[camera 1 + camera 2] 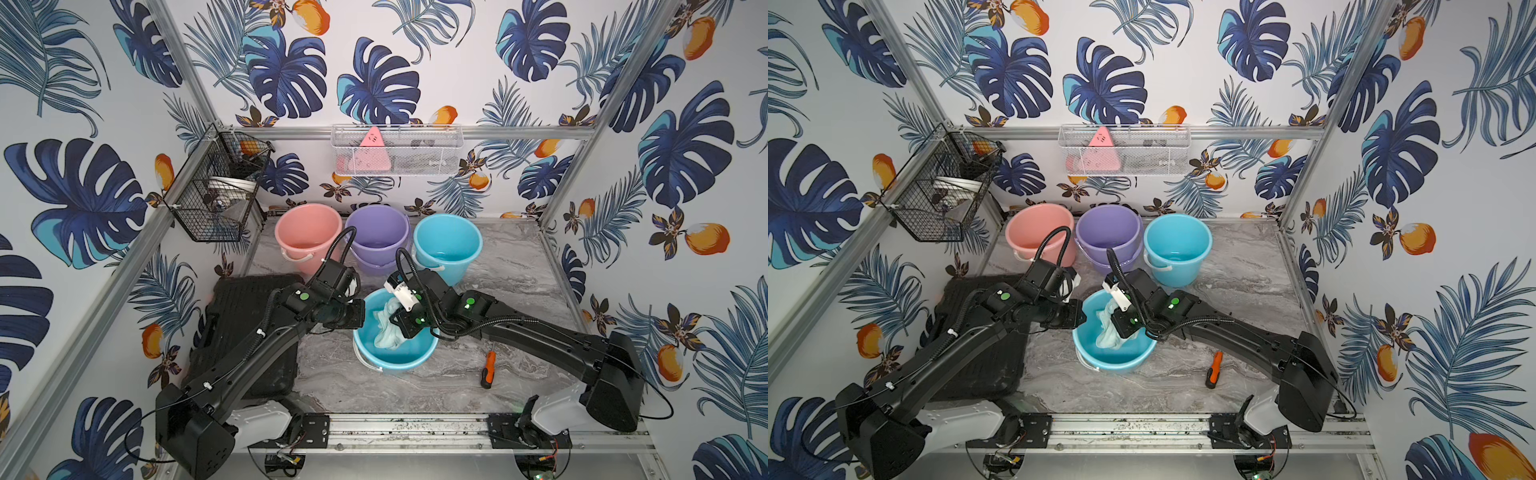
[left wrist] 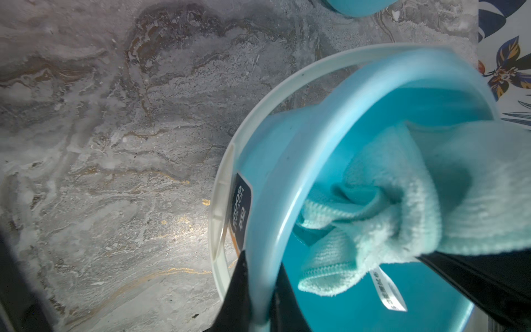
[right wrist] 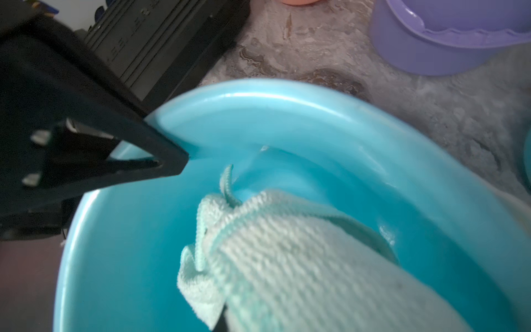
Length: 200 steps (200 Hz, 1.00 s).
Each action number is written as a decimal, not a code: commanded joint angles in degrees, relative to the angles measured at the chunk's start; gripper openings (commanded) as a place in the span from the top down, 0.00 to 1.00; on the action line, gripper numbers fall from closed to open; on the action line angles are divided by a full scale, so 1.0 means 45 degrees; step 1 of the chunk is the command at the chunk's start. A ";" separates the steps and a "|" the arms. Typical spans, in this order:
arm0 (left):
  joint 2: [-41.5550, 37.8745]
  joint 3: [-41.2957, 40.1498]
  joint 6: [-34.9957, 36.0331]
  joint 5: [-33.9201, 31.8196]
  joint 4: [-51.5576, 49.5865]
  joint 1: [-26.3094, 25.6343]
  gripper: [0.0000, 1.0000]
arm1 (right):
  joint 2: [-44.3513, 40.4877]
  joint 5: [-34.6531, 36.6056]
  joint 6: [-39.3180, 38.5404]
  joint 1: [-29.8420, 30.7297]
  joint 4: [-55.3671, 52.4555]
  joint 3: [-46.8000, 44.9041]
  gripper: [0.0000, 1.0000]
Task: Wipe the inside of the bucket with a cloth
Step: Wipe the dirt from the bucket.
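Note:
A light blue bucket point(image 1: 395, 359) point(image 1: 1111, 359) stands upright on the marble table, front centre. My left gripper point(image 1: 360, 314) point(image 1: 1081, 314) is shut on its left rim, with one finger outside the wall and one inside point(image 2: 260, 299). The pale mint cloth point(image 1: 384, 328) point(image 1: 1106, 328) hangs bunched inside the bucket, its white tag point(image 2: 388, 290) dangling. My right gripper point(image 1: 400, 328) reaches in from the right, shut on the cloth point(image 3: 287, 258); only a dark sliver of a finger point(image 3: 220, 317) shows under the fabric. The right wrist view shows the left gripper point(image 3: 175, 161) clamped on the bucket's rim point(image 3: 287, 97).
Pink point(image 1: 308, 235), purple point(image 1: 378, 237) and blue point(image 1: 448, 245) buckets line the back of the table. An orange-handled screwdriver point(image 1: 487, 370) lies right of the bucket. A black case point(image 1: 249, 316) lies under my left arm. Wire baskets point(image 1: 216, 187) point(image 1: 397, 149) hang on the walls.

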 commanded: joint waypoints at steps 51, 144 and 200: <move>-0.0881 0.0459 0.0730 -0.0469 -0.0207 -0.0539 1.00 | 0.0362 -0.0696 -1.0196 0.0684 0.0569 -0.1257 1.00; -0.1313 0.0336 0.0621 -0.0609 -0.0282 -0.1853 1.00 | 0.1725 0.1014 -1.8137 0.0979 0.4470 -0.2313 1.00; -0.1433 -0.0016 0.0692 -0.0756 -0.0469 -0.2097 1.00 | 0.2237 0.4115 -1.9763 0.0975 0.8047 -0.3551 1.00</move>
